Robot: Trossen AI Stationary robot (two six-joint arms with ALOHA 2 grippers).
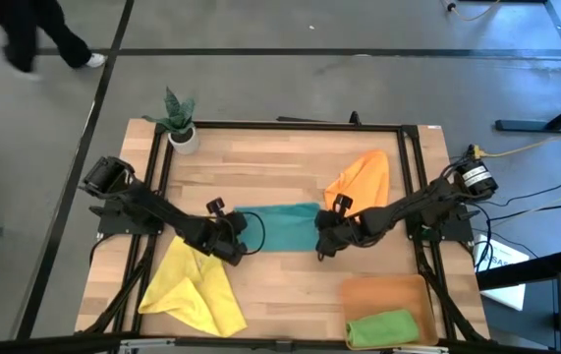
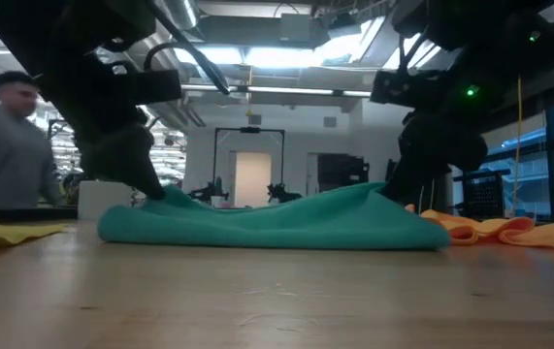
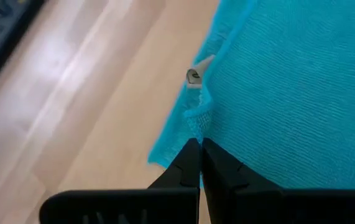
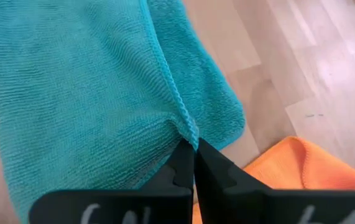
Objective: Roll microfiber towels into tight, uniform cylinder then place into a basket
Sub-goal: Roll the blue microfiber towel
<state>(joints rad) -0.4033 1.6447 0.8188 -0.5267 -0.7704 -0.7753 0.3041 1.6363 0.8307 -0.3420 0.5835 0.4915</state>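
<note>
At the centre of the desk point(image 1: 290, 285) lies the teal towel point(image 1: 282, 227). The left gripper point(image 1: 235, 246) pinches its left edge, the right gripper point(image 1: 325, 239) its right edge, fingers clamped together on cloth.

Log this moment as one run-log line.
left gripper: shut on teal towel | right gripper: shut on teal towel | green towel: in basket

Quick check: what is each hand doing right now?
Left hand: shut on the teal towel, at its left edge.
Right hand: shut on the teal towel, at its right edge.
</note>
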